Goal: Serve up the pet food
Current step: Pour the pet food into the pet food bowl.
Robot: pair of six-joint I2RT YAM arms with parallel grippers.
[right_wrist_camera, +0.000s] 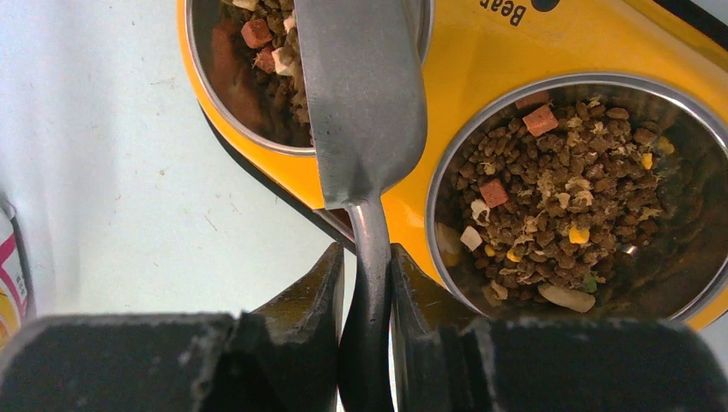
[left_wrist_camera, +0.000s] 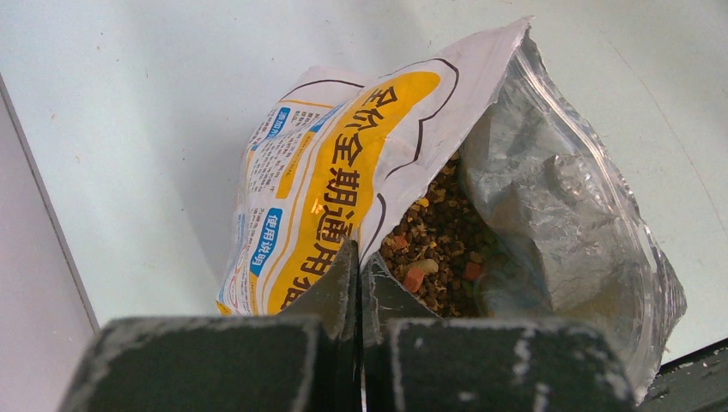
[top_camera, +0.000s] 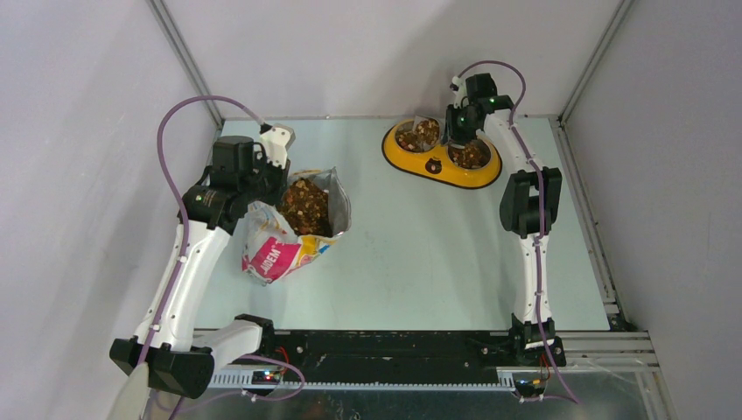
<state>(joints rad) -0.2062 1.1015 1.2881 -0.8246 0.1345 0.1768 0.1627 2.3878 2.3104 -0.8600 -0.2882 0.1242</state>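
Now I'm pinching the left gripper (left_wrist_camera: 359, 287) shut on the rim of the glossy white-orange-pink bag (left_wrist_camera: 343, 172), brown kibble pet food (left_wrist_camera: 438, 249) lying inside. The right gripper (right_wrist_camera: 367, 283) is clamping the grey metal scoop (right_wrist_camera: 360, 94) over the yellow oval double-bowl feeder (right_wrist_camera: 481, 77), both bowls looking filled.

Bright, even light from above throws soft shadows on the table (top_camera: 420, 245). Glare whitens the bag's foil lining (left_wrist_camera: 549, 197).

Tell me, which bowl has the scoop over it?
The yellow feeder's left bowl: the grey scoop held by the right pincer hangs over it. The other bowl is uncovered.
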